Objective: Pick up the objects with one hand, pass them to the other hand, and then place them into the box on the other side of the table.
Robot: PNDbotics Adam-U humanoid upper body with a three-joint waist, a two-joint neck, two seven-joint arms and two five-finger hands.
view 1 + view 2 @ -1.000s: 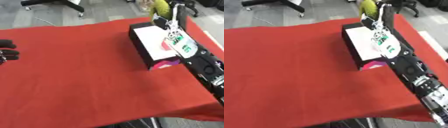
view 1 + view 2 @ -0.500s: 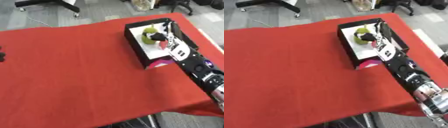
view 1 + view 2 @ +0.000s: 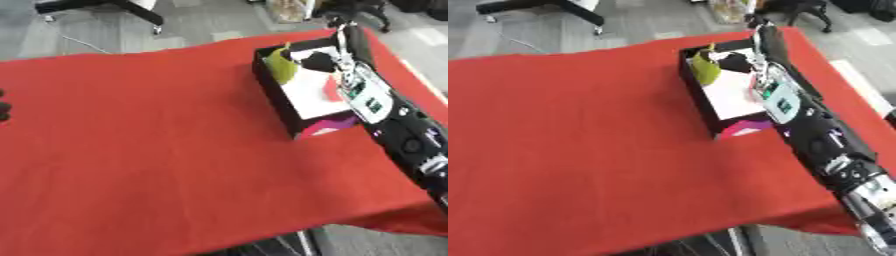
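Note:
A black-walled box (image 3: 282,102) with a white floor and a magenta front stands on the right side of the red table (image 3: 157,150). A yellow-green object (image 3: 280,68) stands inside it against the far left wall. My right hand (image 3: 317,60) is above the box, to the right of that object; whether they touch is hidden. My black right arm (image 3: 815,135) runs from the lower right corner along the box's right wall. Only dark fingertips of my left hand (image 3: 3,106) show, at the left edge of the left eye view.
A small red shape (image 3: 331,89) lies in the box beside my forearm. The table's near edge runs along the bottom. Grey floor, a chair base (image 3: 114,6) and a bag (image 3: 289,9) lie beyond the far edge.
My right hand has come down a little over the box and opened; the yellow-green object now stands at the box's far left wall. The camera has also shifted.

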